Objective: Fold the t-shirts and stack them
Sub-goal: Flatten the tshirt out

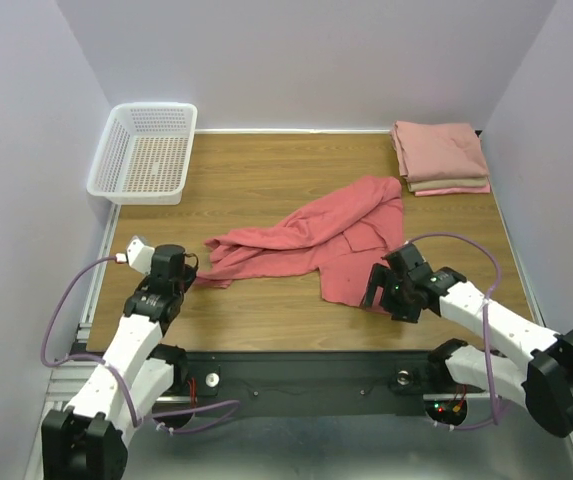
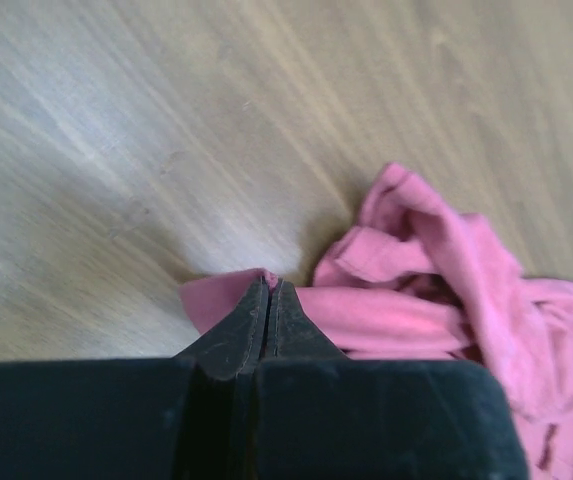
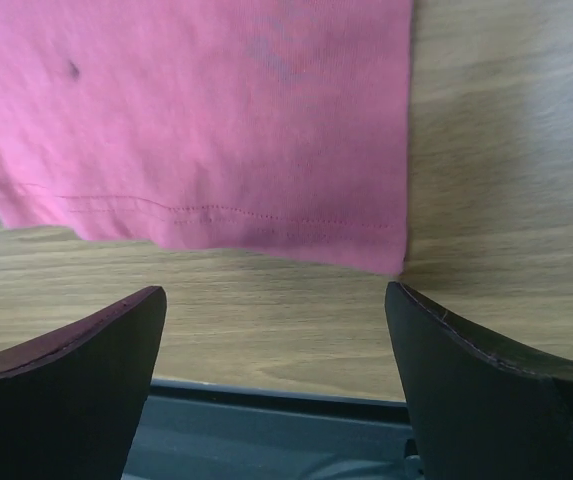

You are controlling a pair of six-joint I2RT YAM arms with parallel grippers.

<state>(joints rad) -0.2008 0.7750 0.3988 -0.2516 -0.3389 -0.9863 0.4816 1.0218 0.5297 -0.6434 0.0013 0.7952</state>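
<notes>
Wooden table [image 1: 266, 185], enclosed by pale lilac walls [image 1: 316, 60] on three sides.

Left gripper [image 2: 269, 288]: fingers are pressed together, and a fold of the coral shirt [image 2: 436, 290] is caught at their tips. From above, this gripper [image 1: 190, 272] is seen low at the near left of the table, at the shirt's left corner.

Right gripper [image 3: 276, 290]: fingers are held wide apart above bare wood. The shirt's stitched hem [image 3: 216, 215] lies flat just beyond the tips and is not touched. From above, this gripper [image 1: 384, 292] is placed at the shirt's near right corner.

Shirt [image 1: 316, 240]: spread unfolded and rumpled across the middle of the table, bunched into creases toward the left.

Stack [image 1: 441, 155]: folded shirts at the far right corner, salmon-pink on top, beige beneath.

Basket [image 1: 146, 150]: white lattice, set at the far left corner, well apart from the shirt.
</notes>
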